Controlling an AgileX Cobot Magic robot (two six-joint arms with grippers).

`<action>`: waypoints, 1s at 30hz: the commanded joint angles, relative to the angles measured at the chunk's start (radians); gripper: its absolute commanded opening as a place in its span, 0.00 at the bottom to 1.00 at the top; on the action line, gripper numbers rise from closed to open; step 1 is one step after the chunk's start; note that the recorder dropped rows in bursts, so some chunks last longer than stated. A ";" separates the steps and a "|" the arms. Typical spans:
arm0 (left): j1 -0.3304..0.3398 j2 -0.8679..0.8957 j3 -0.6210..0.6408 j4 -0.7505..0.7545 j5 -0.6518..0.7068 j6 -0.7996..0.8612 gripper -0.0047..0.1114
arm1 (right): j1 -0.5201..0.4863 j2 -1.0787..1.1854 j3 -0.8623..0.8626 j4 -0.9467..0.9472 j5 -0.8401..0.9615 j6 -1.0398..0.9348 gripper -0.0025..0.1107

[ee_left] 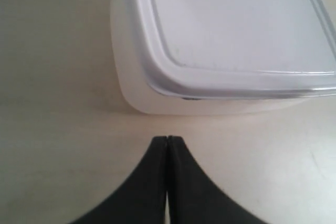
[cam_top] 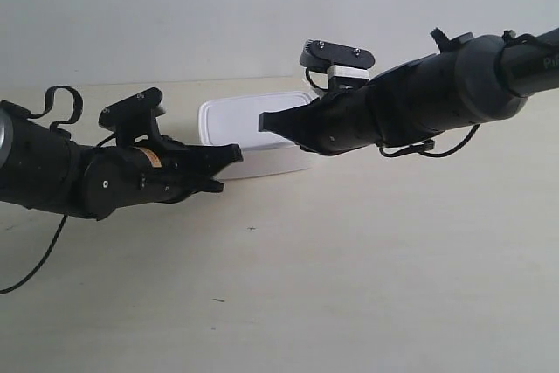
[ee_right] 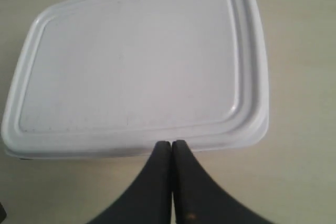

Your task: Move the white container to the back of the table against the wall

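Note:
The white container (cam_top: 236, 117) lies on the table (cam_top: 349, 286) a short way in front of the wall (cam_top: 218, 15), its lid on. The arm at the exterior view's left carries my left gripper (cam_top: 234, 155). In the left wrist view this gripper (ee_left: 167, 138) is shut and empty, its tip just short of the container (ee_left: 236, 30) near a corner. On the arm at the exterior view's right, my right gripper (cam_top: 264, 120) is also shut and empty. Its tip (ee_right: 171, 142) sits at the rim of the container's lid (ee_right: 131, 66); contact cannot be told.
Bare tabletop spreads in front of both arms, marked by a few tiny dark specks (cam_top: 251, 229). A black cable (cam_top: 35, 268) hangs from the arm at the exterior view's left. A strip of table (cam_top: 393, 85) lies between container and wall.

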 commanded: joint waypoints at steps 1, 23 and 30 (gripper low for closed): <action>0.002 0.008 -0.006 0.097 -0.048 -0.127 0.04 | -0.011 -0.009 0.004 0.026 -0.049 0.008 0.02; 0.013 0.110 -0.114 0.113 -0.054 -0.113 0.04 | -0.045 0.057 0.004 0.057 0.035 0.011 0.02; 0.023 0.132 -0.143 0.113 -0.054 -0.113 0.04 | -0.045 0.072 0.001 0.056 0.020 0.011 0.02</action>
